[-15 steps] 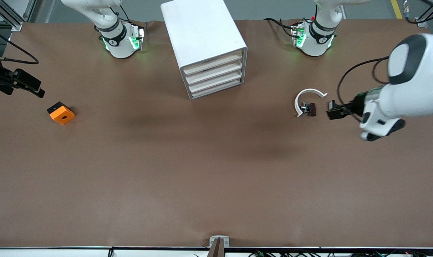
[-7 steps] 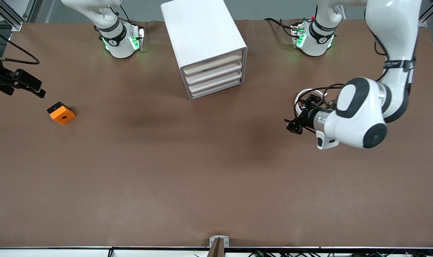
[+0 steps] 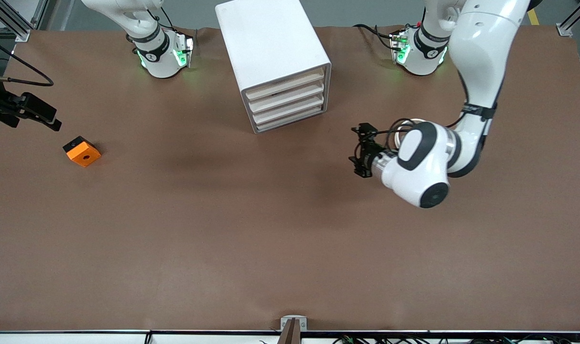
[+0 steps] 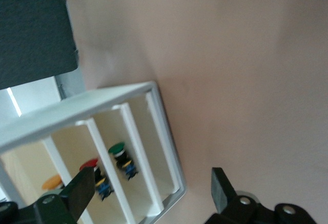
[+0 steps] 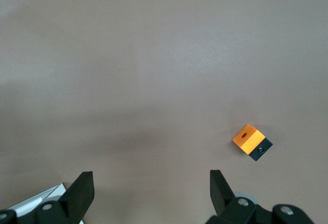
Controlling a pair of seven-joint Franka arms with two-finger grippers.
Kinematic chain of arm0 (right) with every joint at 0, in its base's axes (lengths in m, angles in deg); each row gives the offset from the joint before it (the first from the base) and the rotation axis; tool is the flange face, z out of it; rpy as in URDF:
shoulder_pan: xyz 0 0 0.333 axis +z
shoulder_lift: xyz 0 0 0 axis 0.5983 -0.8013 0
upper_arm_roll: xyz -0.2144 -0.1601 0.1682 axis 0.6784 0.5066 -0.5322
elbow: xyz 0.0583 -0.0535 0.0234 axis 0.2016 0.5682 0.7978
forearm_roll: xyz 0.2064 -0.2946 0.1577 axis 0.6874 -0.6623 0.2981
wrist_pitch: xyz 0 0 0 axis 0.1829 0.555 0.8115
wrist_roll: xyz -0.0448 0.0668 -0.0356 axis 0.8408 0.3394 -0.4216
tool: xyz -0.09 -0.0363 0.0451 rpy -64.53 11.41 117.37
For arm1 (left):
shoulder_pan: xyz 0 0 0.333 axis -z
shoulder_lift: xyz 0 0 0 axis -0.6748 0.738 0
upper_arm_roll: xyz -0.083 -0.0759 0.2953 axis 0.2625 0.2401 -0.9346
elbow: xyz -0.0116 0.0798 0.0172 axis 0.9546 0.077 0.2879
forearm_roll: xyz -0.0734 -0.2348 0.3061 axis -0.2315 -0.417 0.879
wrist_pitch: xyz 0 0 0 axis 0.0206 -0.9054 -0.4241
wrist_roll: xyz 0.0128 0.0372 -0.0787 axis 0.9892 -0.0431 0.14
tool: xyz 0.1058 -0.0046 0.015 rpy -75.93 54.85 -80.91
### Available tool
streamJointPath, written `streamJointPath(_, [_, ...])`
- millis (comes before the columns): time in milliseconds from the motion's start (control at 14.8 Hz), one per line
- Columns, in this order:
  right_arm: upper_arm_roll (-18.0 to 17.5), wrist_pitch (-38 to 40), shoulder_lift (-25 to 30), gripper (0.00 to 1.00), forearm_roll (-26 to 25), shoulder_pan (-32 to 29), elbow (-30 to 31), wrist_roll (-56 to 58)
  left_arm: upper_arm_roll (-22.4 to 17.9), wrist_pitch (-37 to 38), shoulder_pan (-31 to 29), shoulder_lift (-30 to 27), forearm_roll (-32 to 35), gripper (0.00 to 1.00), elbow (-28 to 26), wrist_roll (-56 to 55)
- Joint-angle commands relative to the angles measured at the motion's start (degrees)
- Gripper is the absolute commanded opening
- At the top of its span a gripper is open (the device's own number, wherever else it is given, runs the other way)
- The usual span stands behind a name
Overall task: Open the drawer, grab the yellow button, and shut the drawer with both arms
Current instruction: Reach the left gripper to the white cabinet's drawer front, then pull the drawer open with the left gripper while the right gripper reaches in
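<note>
The white drawer cabinet stands between the two arm bases, all its drawers flush. In the left wrist view, its front shows a green-capped button and a red-capped button inside. An orange-yellow cap sits deeper in, partly hidden by a finger. My left gripper is open and empty, well above the table, facing the cabinet front. My right gripper is open and empty, waiting above the table at the right arm's end.
An orange block with a centre hole lies under the right gripper's reach. A white arc lies mostly hidden under the left arm's wrist. Bare brown table stretches toward the front camera.
The left arm has swung from the left arm's end of the table toward the cabinet, passing over the white arc and clip. The right arm has not moved.
</note>
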Motion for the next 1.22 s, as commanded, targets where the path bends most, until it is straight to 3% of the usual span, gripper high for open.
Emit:
streamJointPath(0, [-0.25, 0.56, -0.32, 1.00, -0.25, -0.21, -1.01, 0.57, -0.13, 1.18, 2.02, 2.89, -6.35, 1.00, 1.70, -2.16])
streamJointPath(271, [-0.25, 0.56, -0.32, 1.00, -0.25, -0.21, -1.01, 0.57, -0.13, 1.71, 5.09, 4.30, -14.18, 1.00, 1.87, -10.75])
streamJointPath(475, [-0.25, 0.56, -0.32, 1.00, -0.25, -0.21, -1.01, 0.57, -0.13, 3.02, 8.25, 4.40, -16.04, 1.00, 1.88, -15.33])
streamJointPath(746, [-0.25, 0.56, -0.32, 1.00, -0.25, -0.12, -1.01, 0.66, -0.13, 6.18, 11.77, 5.18, -17.27, 0.89, 1.70, -18.51])
streamJointPath(1085, [-0.33, 0.56, -0.32, 1.00, -0.16, 0.14, -1.01, 0.57, -0.13, 7.51, 16.16, 6.15, -17.44, 0.85, 1.44, -20.36])
streamJointPath(1153, [-0.42, 0.56, -0.32, 1.00, -0.16, 0.14, -0.92, 0.57, -0.13, 7.60, 16.61, 6.33, -17.62, 0.76, 1.44, -20.44])
